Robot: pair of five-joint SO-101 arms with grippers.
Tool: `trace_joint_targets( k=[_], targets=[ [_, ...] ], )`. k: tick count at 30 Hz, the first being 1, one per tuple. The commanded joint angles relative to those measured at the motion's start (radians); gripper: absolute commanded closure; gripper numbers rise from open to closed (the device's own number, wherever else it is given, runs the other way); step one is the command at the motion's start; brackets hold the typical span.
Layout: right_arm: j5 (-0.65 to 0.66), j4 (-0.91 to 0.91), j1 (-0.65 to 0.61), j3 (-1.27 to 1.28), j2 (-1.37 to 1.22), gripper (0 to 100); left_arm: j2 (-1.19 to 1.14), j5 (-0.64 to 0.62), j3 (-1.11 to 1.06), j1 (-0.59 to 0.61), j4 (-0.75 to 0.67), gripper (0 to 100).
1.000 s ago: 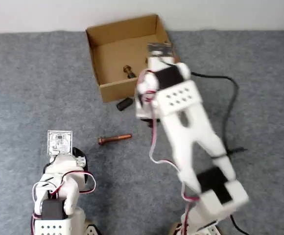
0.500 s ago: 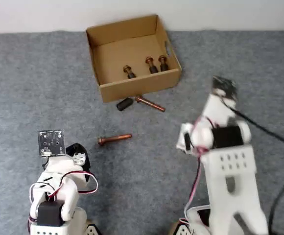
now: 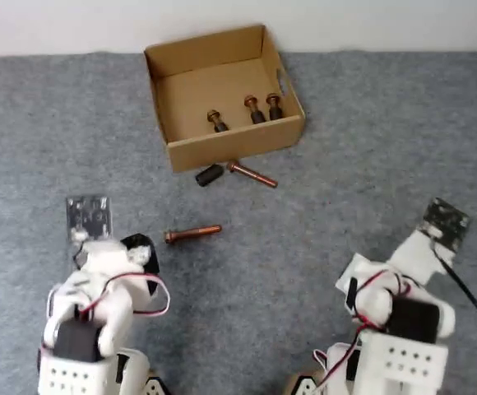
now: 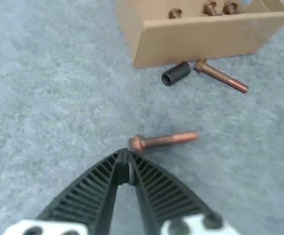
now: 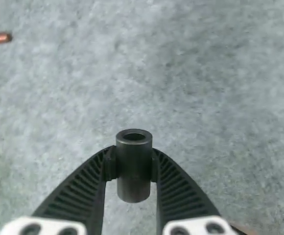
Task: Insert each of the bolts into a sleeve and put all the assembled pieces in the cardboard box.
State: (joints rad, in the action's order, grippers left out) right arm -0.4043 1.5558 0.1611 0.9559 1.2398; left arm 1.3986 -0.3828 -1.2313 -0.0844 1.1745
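High view: three assembled pieces (image 3: 257,109) in the cardboard box (image 3: 222,148), a loose sleeve (image 3: 210,174) and bolt (image 3: 252,174) just in front, second bolt (image 3: 192,234) on the desk (image 3: 386,148). Left wrist: left claw (image 4: 126,155) pinched together right by that bolt's head. Right wrist: right claw (image 5: 132,155) clamped on an upright black sleeve (image 5: 133,171).

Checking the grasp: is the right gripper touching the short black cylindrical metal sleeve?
Touching. The right wrist view shows the right gripper pressing both sides of the black sleeve, no gap.
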Motion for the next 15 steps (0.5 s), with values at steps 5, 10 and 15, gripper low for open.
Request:
trace_joint_targets(
  k=[5, 10, 15],
  targets=[
    [0.014, -0.018, 0.033, 0.068, 0.182, 99.1, -0.474, -0.210, 0.369, -0.092, 0.018, 99],
    [0.054, -0.039, 0.033, 0.106, 0.249, 99.1, -0.760, -0.344, 0.561, -0.158, 0.117, 99],
    [0.054, -0.041, 0.033, 0.110, 0.263, 99.1, -1.051, -0.451, 0.700, -0.161, 0.216, 99]
  ],
)
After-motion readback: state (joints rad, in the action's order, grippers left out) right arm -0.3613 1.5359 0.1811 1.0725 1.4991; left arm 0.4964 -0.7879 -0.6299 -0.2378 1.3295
